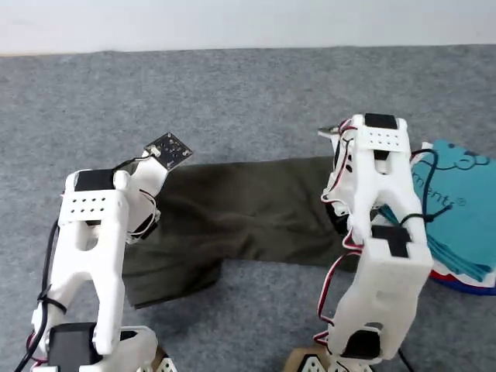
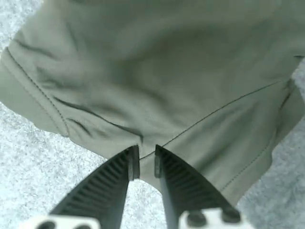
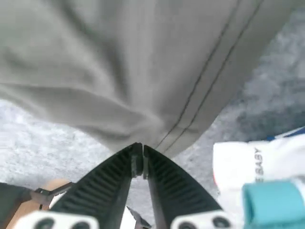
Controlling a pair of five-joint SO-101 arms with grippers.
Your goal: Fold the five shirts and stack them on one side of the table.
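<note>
An olive green shirt (image 1: 240, 213) lies spread across the middle of the grey table, partly folded. My left gripper (image 2: 143, 162) is shut on the olive shirt's (image 2: 157, 81) edge near a seam, at the shirt's left side in the high view. My right gripper (image 3: 139, 160) is shut on the hem of the olive shirt (image 3: 119, 71) at its right side. A stack of folded shirts (image 1: 457, 209), teal on top with white, red and blue under it, sits at the right edge of the table. Its corner (image 3: 259, 191) shows beside the right gripper.
The grey carpet-like table cover (image 1: 248, 93) runs bare behind the shirt up to a pale wall. Both white arms (image 1: 93, 256) (image 1: 380, 232) stand over the near edge of the shirt, the right one close to the stack.
</note>
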